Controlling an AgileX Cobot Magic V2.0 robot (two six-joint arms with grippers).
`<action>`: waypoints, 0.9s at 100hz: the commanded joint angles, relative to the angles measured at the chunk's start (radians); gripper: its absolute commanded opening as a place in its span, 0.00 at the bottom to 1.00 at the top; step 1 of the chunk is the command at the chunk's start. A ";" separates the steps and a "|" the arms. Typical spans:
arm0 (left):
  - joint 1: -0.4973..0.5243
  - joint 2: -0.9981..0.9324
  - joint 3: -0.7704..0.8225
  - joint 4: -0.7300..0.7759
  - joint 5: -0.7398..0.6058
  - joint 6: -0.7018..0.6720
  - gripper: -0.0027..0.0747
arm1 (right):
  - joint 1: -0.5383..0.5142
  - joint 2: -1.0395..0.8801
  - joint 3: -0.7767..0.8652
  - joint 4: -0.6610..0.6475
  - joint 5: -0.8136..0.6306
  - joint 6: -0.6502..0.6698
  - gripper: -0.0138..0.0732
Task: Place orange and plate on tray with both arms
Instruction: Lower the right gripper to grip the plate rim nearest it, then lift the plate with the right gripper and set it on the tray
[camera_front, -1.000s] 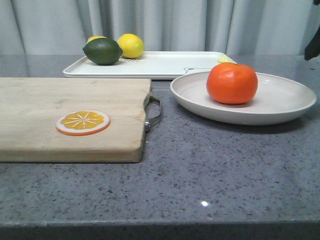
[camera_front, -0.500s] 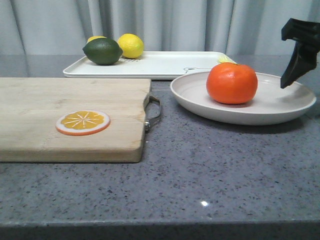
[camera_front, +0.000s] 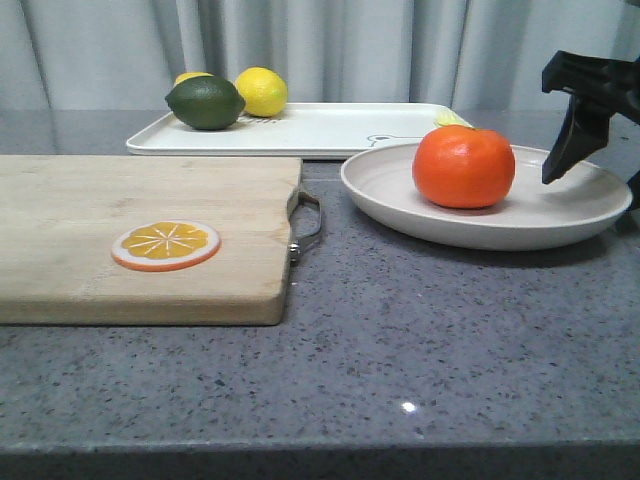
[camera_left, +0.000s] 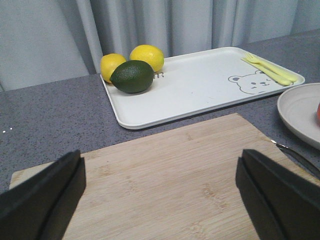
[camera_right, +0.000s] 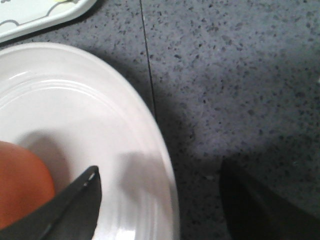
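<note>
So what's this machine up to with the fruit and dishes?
A two-armed robot is tidying a table. The orange sits in the plate, which rests on the counter in front of the white tray. The right gripper is open, one finger over the plate and the other outside its rim, nothing gripped yet. The left gripper hangs open above the cutting board, holding nothing. Plate and orange are not yet on the tray.

Low front view across the table; wrist views closer, all sharing the plate (camera_front: 560, 215) (camera_left: 300, 117) (camera_right: 75, 115).
</note>
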 joint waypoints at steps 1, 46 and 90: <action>0.002 -0.002 -0.028 0.004 -0.033 -0.009 0.79 | 0.002 -0.015 -0.023 0.015 0.005 -0.007 0.73; 0.002 -0.002 -0.028 0.004 -0.033 -0.009 0.79 | 0.002 -0.015 -0.023 0.035 0.003 -0.007 0.26; 0.002 0.000 -0.028 0.004 -0.033 -0.009 0.79 | 0.002 -0.016 -0.047 0.079 0.031 -0.007 0.09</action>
